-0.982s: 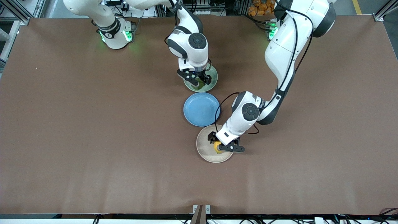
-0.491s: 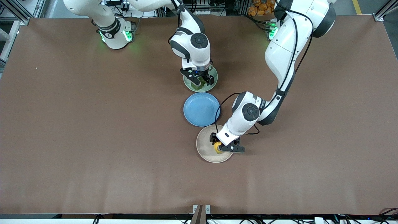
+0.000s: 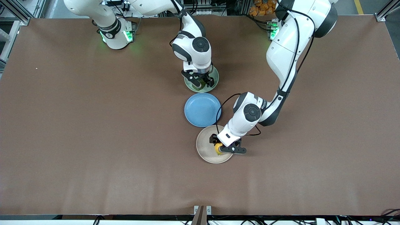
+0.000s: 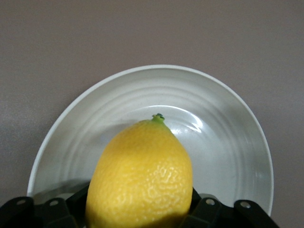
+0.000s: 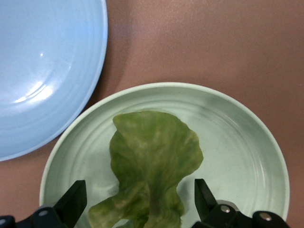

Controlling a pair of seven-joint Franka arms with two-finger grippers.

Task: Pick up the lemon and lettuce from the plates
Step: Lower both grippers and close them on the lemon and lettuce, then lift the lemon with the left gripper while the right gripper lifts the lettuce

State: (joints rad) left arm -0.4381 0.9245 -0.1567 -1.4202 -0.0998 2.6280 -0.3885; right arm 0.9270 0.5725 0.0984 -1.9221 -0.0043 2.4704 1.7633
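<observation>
My left pincer [image 3: 222, 149] clamps the firm, slick lemon [image 4: 140, 175] across its middle. My right pincer [image 3: 203, 83] straddles the limp lettuce [image 5: 152, 164], fingers apart.

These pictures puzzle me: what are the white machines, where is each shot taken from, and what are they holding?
Two white robot arms stand at a brown table. The wide picture looks down from across the table; each close-up comes from a camera on one arm's wrist. Three plates lie in a row. The left tool is shut on the lemon over the beige plate, nearest the front camera. The right tool is open around the lettuce on the mint green plate, farthest away. The blue plate between them holds nothing.
</observation>
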